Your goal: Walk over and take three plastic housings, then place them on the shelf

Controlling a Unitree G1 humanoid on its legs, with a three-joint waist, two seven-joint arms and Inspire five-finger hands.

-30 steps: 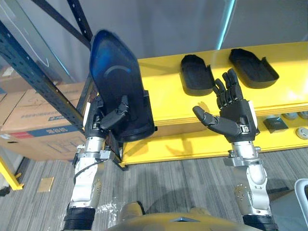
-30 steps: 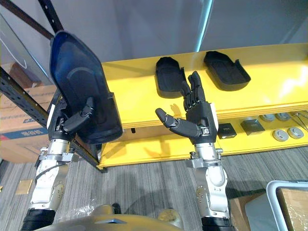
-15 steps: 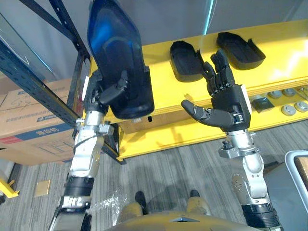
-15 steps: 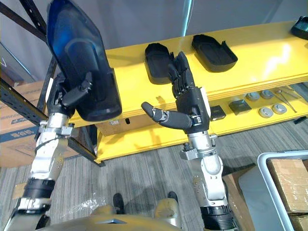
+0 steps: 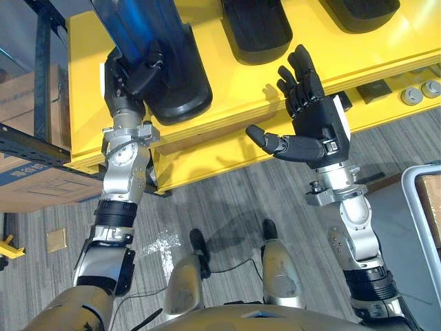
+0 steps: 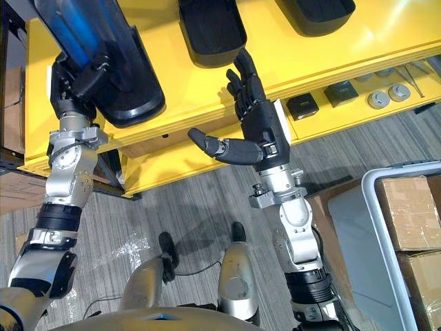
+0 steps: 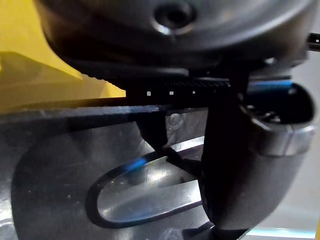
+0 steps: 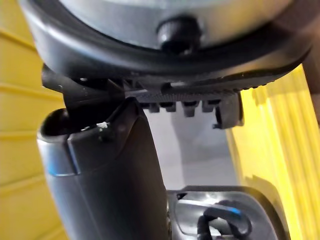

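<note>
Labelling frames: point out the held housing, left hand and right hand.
housing [image 5: 178, 93]: left eye view, black lower end.
left hand [image 5: 146, 64]: left eye view, its thumb.
right hand [image 5: 315, 127]: left eye view, its middle.

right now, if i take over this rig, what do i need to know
Left hand: shut on a dark housing, held upright over the left part of the yellow shelf; I cannot tell whether its lower end touches the top.
Right hand: open, empty, raised in front of the shelf edge.
Done: a second housing and a third housing lie flat on the shelf top, to the right of the held one.
Left: set the held housing down on the shelf and let go.
</note>
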